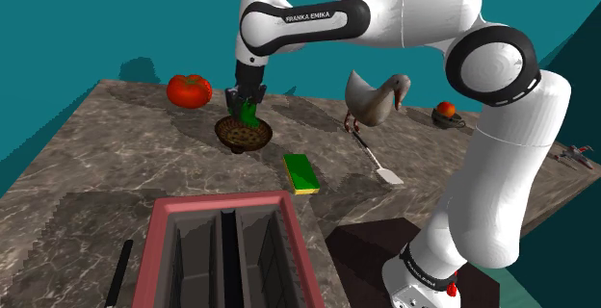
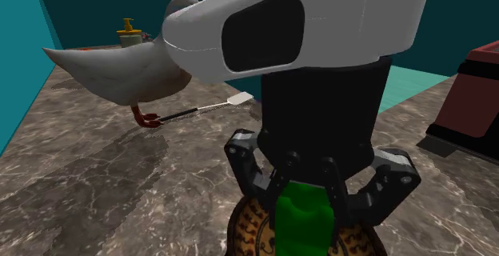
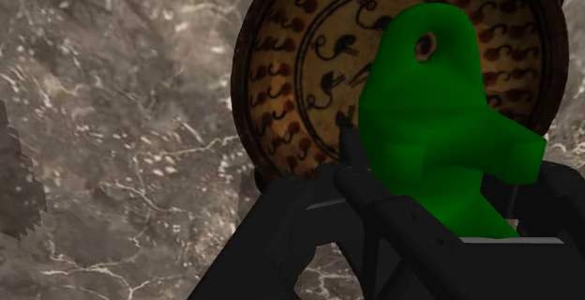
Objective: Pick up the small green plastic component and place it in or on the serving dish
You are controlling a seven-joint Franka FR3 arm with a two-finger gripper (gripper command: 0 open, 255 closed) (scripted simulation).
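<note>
I find the end effector (image 1: 246,104) closed narrowly on the green component (image 1: 250,114), one black finger on either side of it. In the wrist view the fingers (image 3: 375,204) clasp the lower body of the component (image 3: 436,129), and its upper lobe, pierced by a small hole, projects beyond them. The second exterior view confirms the grip: the end effector (image 2: 304,194) points down with the component (image 2: 302,218) clamped between its jaws.

The component hangs directly over the serving dish (image 1: 243,135), a round brown dish with a dark rim and dark figures on a tan inner face (image 3: 281,92). I cannot tell whether the component touches the dish (image 2: 248,230).

The dish stands on the brown marbled table (image 1: 96,162), toward its far edge. Near that edge, toward the far corner at the shoulder view's left, sits a red tomato (image 1: 189,90). On the dish's other side stands a duck figure (image 1: 376,97), apart from it. A spatula (image 1: 378,160) lies just by the duck's feet, its white blade toward the near edge. A green and yellow sponge (image 1: 300,173) lies near the middle of the table, apart from the dish. A red-rimmed box (image 1: 159,248) with a dark interior occupies the near edge.
</note>
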